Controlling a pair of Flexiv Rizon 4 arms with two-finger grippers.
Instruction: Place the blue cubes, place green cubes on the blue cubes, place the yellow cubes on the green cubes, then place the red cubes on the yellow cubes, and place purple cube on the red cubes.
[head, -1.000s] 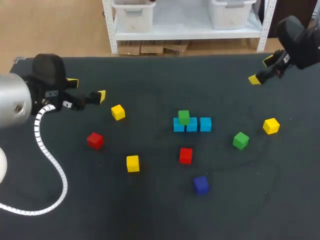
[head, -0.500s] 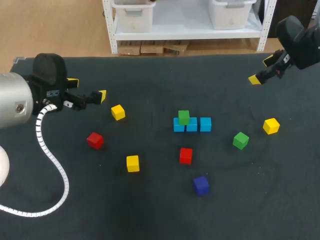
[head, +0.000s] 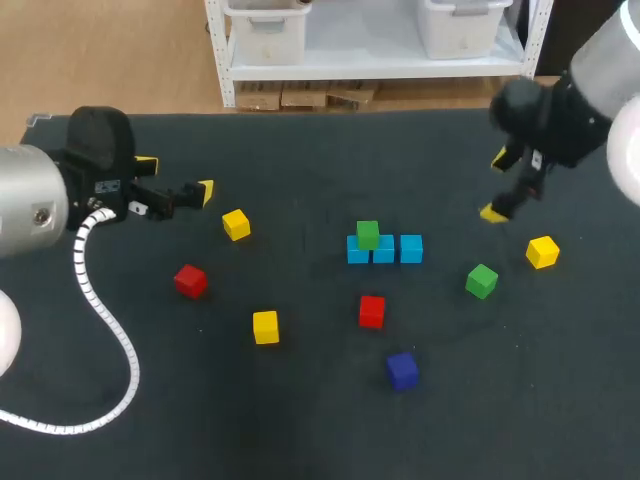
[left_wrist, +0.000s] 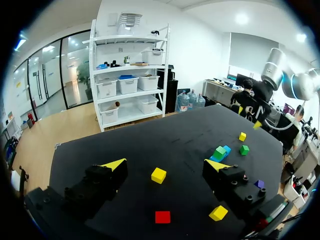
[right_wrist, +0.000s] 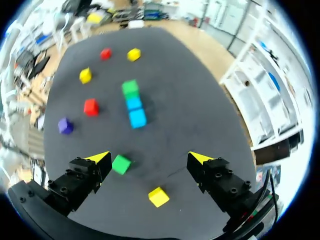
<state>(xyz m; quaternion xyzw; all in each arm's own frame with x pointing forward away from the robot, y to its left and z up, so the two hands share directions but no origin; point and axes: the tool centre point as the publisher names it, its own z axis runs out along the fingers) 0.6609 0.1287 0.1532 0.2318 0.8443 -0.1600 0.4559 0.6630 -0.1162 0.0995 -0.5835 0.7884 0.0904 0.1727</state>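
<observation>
dark table (head: 300, 430), blue cube row (head: 398, 249) crosswise

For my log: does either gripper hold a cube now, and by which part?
Nothing is held. The left gripper and the right gripper are both open, with no cube between their fingers.

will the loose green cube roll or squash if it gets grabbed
The loose green cube rests on a flat face, so a push would probably slide it, not roll it. Its crisp edges suggest it is stiff and should keep shape when gripped.
</observation>
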